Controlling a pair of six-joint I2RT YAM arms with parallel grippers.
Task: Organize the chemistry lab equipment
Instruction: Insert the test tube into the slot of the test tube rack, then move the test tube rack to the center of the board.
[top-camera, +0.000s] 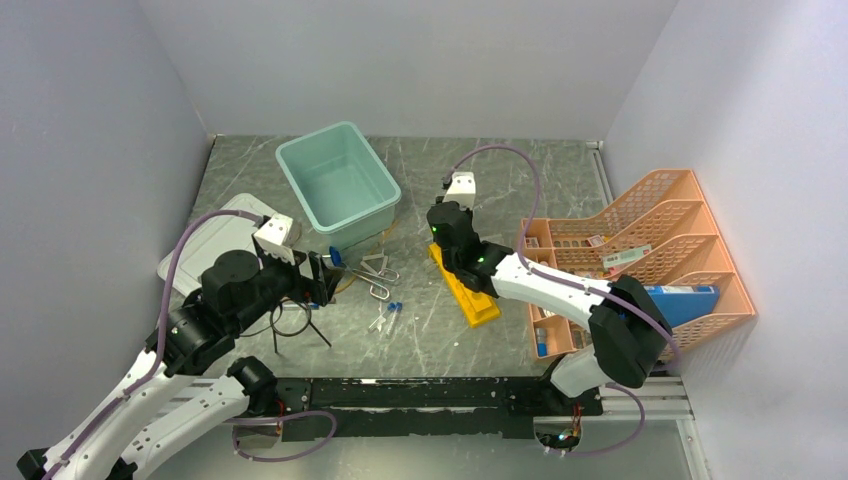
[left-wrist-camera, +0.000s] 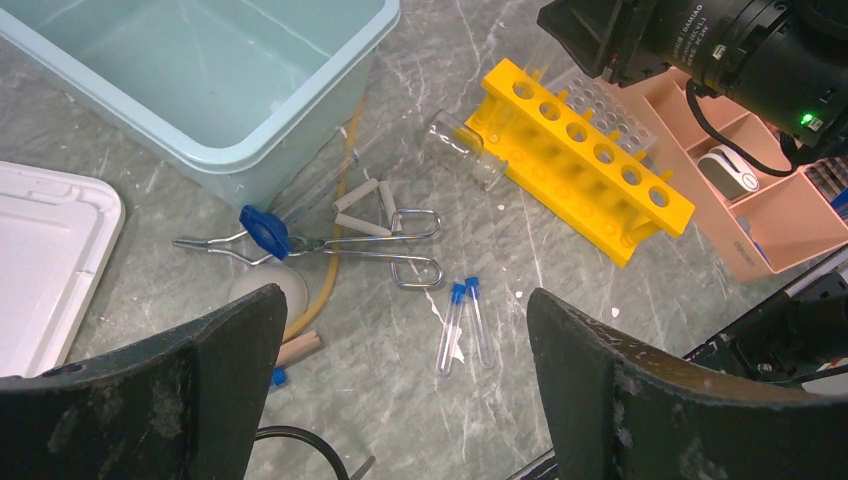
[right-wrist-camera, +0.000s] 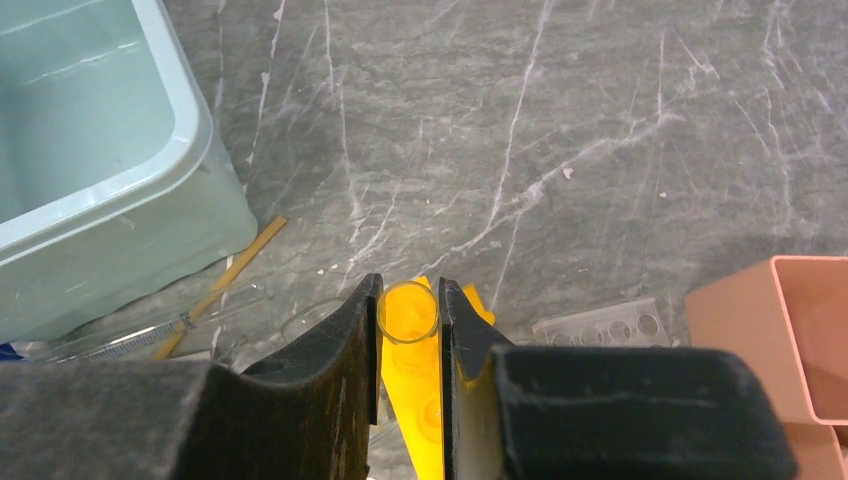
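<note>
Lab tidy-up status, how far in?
Early. Done: nothing obvious; the teal tub is empty. In hand: the right gripper is shut on a clear tube above the yellow test-tube rack; the left gripper hangs open. Left: two blue-capped tubes, wire clamp and tan hose lie loose on the table.

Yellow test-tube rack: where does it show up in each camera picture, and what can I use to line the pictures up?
Top view: the yellow rack lies just right of centre, slanting.
Left wrist: upper right, holes facing up.
Right wrist: bottom centre, mostly hidden behind the right gripper, which holds a clear tube.
Shared landmark: the teal tub, left of the rack in all three.
</note>
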